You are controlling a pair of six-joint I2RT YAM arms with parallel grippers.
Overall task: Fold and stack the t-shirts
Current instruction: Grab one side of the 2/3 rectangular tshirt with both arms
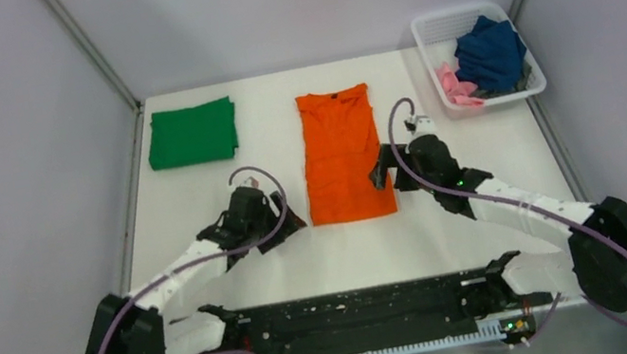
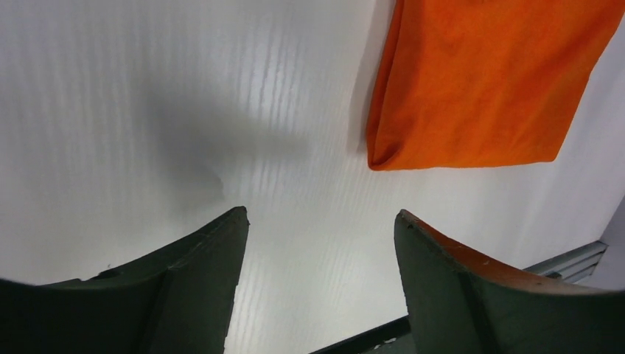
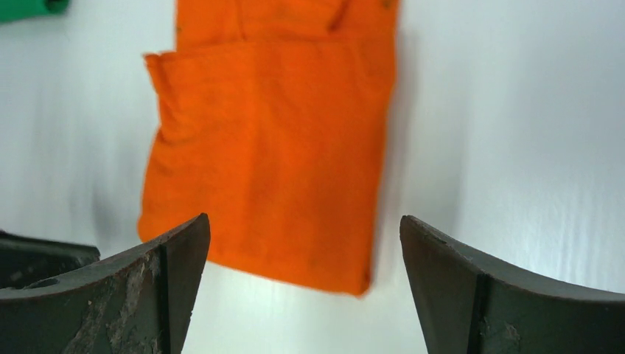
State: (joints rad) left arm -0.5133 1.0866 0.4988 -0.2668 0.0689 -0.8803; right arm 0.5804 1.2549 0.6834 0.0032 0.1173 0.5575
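Dark fingers (image 2: 184, 287) fill the bottom of each wrist view. On the left gripper (image 2: 320, 221) the jaws stand wide apart over bare white table (image 2: 147, 110), holding nothing. The orange t-shirt (image 2: 472, 81), folded into a long narrow strip, lies ahead of them toward the right finger's side, its near corner clear of the tips. On the right gripper (image 3: 304, 225) the jaws are likewise spread and empty, with the shirt's near hem just ahead, between them. Well beyond the left jaws sits a folded green t-shirt (image 1: 192, 134). Far past the right jaws, a white basket (image 1: 432, 37) holds navy cloth (image 1: 489, 51) and what seems to be a pink piece (image 1: 456, 86), too crumpled to read.
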